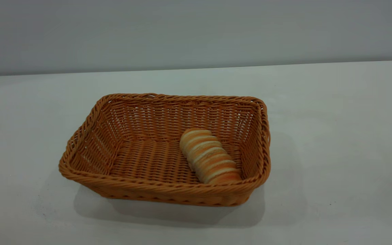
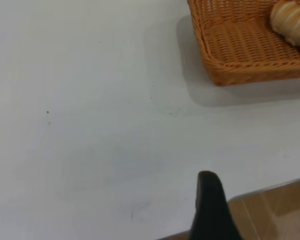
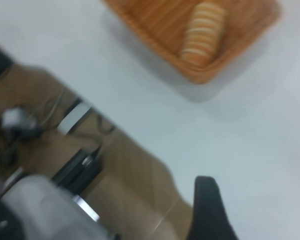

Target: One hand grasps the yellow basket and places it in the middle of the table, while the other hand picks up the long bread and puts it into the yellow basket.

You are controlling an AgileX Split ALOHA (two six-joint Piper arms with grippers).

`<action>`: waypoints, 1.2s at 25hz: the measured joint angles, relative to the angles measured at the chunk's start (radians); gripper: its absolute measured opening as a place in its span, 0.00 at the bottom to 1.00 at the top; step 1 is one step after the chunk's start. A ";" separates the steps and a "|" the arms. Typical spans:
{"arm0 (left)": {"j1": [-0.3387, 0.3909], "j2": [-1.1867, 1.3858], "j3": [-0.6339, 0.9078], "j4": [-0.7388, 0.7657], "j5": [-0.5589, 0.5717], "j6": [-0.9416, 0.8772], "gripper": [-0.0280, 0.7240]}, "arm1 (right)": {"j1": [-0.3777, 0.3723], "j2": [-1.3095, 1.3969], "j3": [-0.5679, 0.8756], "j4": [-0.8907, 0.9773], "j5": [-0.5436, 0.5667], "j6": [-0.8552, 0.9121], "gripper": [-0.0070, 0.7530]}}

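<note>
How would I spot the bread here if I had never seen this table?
Find the white table and the big orange woven basket in its middle. Inside, toward the basket's right end, lies a stubby oblong roll, the bread, one end nearly against the near wall. It is the only thing in the basket, golden with pale cream stripes across it.

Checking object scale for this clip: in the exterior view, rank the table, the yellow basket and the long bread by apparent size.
1. The table, largest.
2. The yellow basket.
3. The long bread, smallest, lying inside the basket.
</note>
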 joint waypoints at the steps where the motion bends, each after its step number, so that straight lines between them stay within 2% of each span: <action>1: 0.000 0.000 0.000 0.000 0.000 0.000 0.76 | 0.000 -0.050 0.029 -0.021 -0.001 0.017 0.73; 8: 0.000 0.000 0.000 0.000 0.000 0.000 0.76 | 0.000 -0.262 0.156 -0.107 -0.007 0.056 0.73; 16: 0.000 0.000 0.001 0.000 0.000 0.000 0.76 | 0.000 -0.294 0.254 -0.144 -0.048 0.058 0.73; 30: 0.000 0.000 0.001 0.000 0.000 0.000 0.76 | 0.000 -0.295 0.284 -0.172 -0.050 0.059 0.73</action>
